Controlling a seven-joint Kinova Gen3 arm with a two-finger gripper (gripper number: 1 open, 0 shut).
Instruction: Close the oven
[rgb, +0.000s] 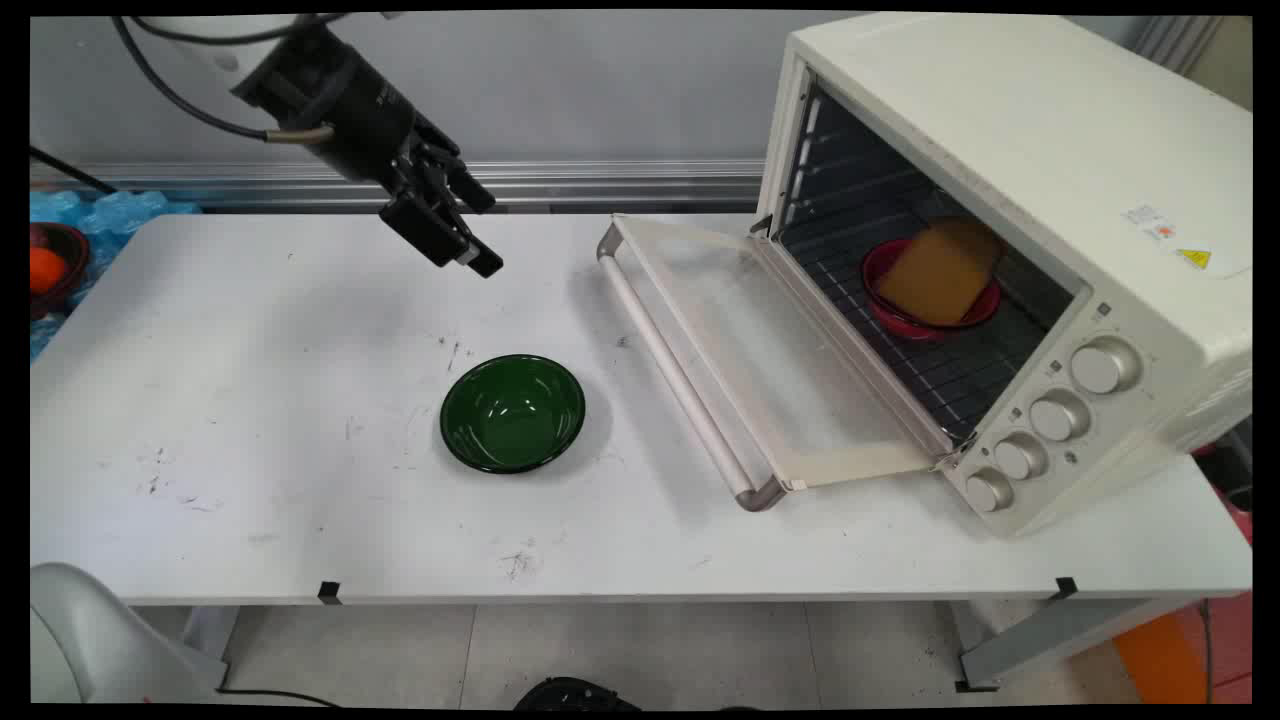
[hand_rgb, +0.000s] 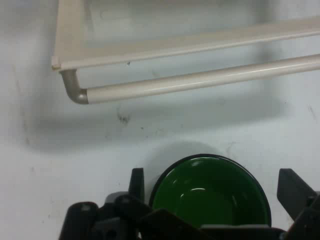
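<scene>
Green enamel bowl (rgb: 513, 412), one, empty on the white table (rgb: 250, 480).
One black gripper (rgb: 462, 222) hangs above it, fingers (hand_rgb: 137, 184) spread, holding nothing; one oven (rgb: 1010, 240) stands open, with one red bowl (rgb: 932, 310) inside.

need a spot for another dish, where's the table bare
Bare: the table left of the green bowl, and the front strip below it. A narrower gap lies between the bowl and the oven door. Crowded: the right side, under the toaster oven.

Green bowl (hand_rgb: 212, 192) outside spread jaws
</scene>
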